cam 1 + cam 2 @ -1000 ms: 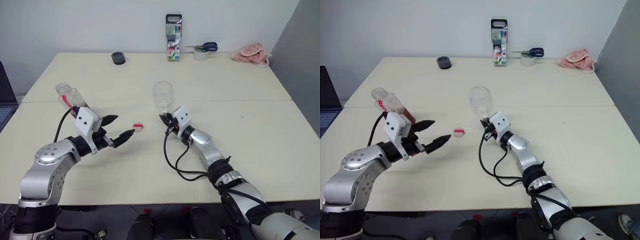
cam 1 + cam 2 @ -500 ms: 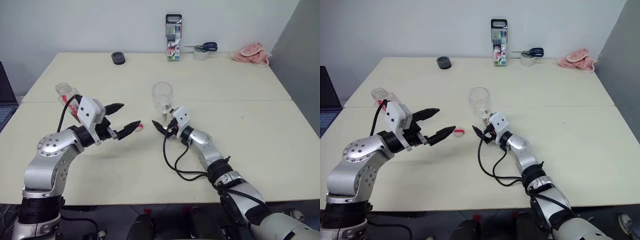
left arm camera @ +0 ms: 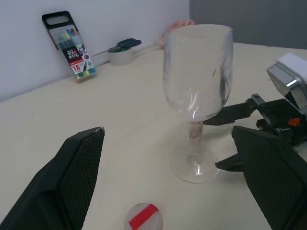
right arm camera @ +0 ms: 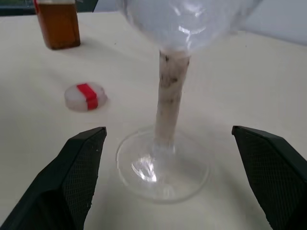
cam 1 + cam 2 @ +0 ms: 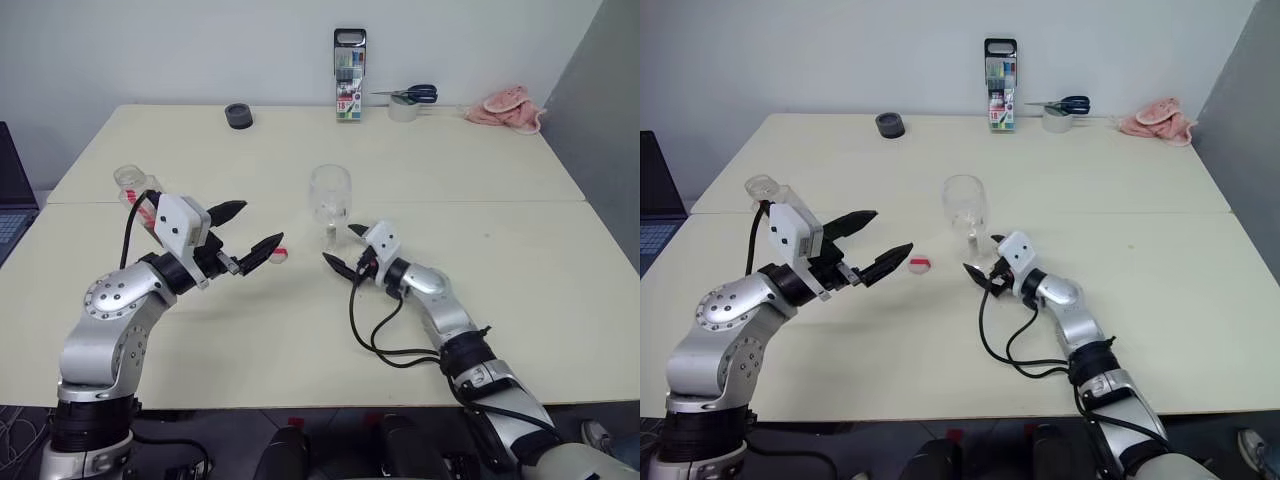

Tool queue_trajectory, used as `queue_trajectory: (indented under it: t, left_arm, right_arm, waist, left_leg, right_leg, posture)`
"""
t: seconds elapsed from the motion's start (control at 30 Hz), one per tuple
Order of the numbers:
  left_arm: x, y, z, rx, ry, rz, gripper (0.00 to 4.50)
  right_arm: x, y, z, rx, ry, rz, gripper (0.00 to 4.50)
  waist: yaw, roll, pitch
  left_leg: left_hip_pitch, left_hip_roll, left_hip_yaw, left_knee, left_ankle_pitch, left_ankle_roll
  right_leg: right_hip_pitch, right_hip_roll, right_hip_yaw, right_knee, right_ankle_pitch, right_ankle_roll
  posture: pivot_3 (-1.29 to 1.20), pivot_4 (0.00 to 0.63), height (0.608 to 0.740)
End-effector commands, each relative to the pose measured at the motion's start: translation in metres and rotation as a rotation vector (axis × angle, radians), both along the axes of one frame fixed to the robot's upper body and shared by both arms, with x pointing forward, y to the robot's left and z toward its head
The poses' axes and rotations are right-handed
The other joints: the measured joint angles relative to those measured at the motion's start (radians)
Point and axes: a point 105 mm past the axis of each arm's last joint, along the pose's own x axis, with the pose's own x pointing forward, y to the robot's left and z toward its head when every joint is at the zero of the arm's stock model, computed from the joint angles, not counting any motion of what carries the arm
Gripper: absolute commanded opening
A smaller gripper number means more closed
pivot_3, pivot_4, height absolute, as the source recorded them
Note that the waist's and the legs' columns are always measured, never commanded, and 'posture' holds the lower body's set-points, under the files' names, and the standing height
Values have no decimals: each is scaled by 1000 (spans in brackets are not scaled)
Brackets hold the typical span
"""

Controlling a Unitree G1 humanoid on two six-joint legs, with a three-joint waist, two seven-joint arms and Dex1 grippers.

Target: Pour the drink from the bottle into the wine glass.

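Two end effectors in frame, both spread wide and holding nothing. Far left of the head view: dark edge of a laptop (image 5: 8, 190) at the frame border. Next, at left-centre, the bottle (image 5: 133, 189) stands on the tabletop (image 5: 520, 250), uncapped, partly hidden behind the left arm's white wrist housing; the right wrist view catches its lower part with amber drink (image 4: 58, 26) inside. Left end effector (image 5: 250, 230) hovers just right of the bottle, black fingers parted, pointing toward frame centre. Just past its fingertips, the white cap (image 5: 920, 264) with red stripe lies flat on the tabletop, apart from bottle and glass. Back edge, upper left of centre: small dark round container (image 5: 238, 116). Centre: the wine glass (image 5: 329, 200) upright on its foot; its bowl looks clear, with no liquid that I can make out. Stem looks smudged in the wrist views. Upper centre at the wall: tall marker case (image 5: 349, 61) standing. Right end effector (image 5: 346, 248) sits low just beside the glass foot at lower right of it, fingers apart and clear of the stem, not touching as far as I can tell. Upper right: scissors (image 5: 410, 95) resting on a tape roll (image 5: 403, 110), then a pink cloth (image 5: 514, 108) near the tabletop corner.
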Motion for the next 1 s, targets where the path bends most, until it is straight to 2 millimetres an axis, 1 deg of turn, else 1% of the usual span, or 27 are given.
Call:
queue_trajectory:
  t: [0.03, 0.13, 0.27, 0.4, 0.43, 0.5, 0.6, 0.73, 1.0]
  left_arm:
    - [-3, 19, -6, -17, -26, 127, 4500]
    - [-5, 41, -31, -11, 21, 255, 4500]
    - [-11, 74, -57, -25, 49, 470, 4500]
    - [-16, 100, -72, -67, 71, 625, 4500]
    - [-15, 102, -74, -91, 85, 635, 4500]
    - [-13, 106, -73, -116, 94, 633, 4500]
    - [-4, 113, -64, -106, 75, 642, 4500]
    - [6, 117, -51, -98, 55, 637, 4500]
    - [17, 124, -43, -72, 46, 627, 4500]
  right_arm:
    - [-25, -3, 13, -69, -40, 119, 4471]
    - [-50, -8, 21, -91, -24, 193, 4471]
    - [-77, -9, 43, -75, -26, 279, 4471]
    - [-98, -6, 60, -34, 7, 350, 4471]
    - [-102, -4, 62, -28, 16, 369, 4471]
    - [-109, -2, 66, -26, 32, 411, 4471]
    - [-114, 1, 72, -19, 45, 444, 4471]
    - [-116, 3, 78, -17, 45, 461, 4471]
    - [-116, 6, 81, -24, 33, 456, 4471]
  waist:
    - [1, 0, 0]
    - [0, 0, 0]
    - [2, 0, 0]
    - [10, -1, 0]
    - [13, -1, 0]
    - [18, -1, 0]
    - [25, -1, 0]
    - [25, -2, 0]
    - [25, -2, 0]
  left_leg:
    - [0, 0, 0, 0, 0, 0]
    - [0, 1, 0, 0, 0, 0]
    - [0, 1, -2, 0, 0, 0]
    - [0, 1, -3, 0, 0, 0]
    - [-1, 1, -4, 0, 0, 0]
    - [-1, 1, -3, 0, 0, 0]
    - [-1, 0, -3, 0, 0, 0]
    - [-1, 0, -3, 1, 0, 0]
    - [-1, 0, -3, 0, 0, 0]
  right_leg:
    - [0, 0, 0, 0, 0, 0]
    - [0, 0, 0, -1, 0, 0]
    - [1, 0, -1, -1, 0, 0]
    - [2, 0, -3, -4, 0, 1]
    - [3, 0, -3, -5, 0, 2]
    - [3, 0, -3, -6, 1, 2]
    - [3, 0, -3, -6, 1, 3]
    - [3, 0, -3, -6, 1, 3]
    - [2, 0, -3, -7, 1, 3]
  posture:
    - [0, 150, 740]
    - [0, 150, 740]
    - [0, 150, 740]
    - [0, 150, 740]
    - [0, 150, 740]
    - [0, 150, 740]
    - [0, 150, 740]
    - [0, 150, 740]
    - [0, 150, 740]
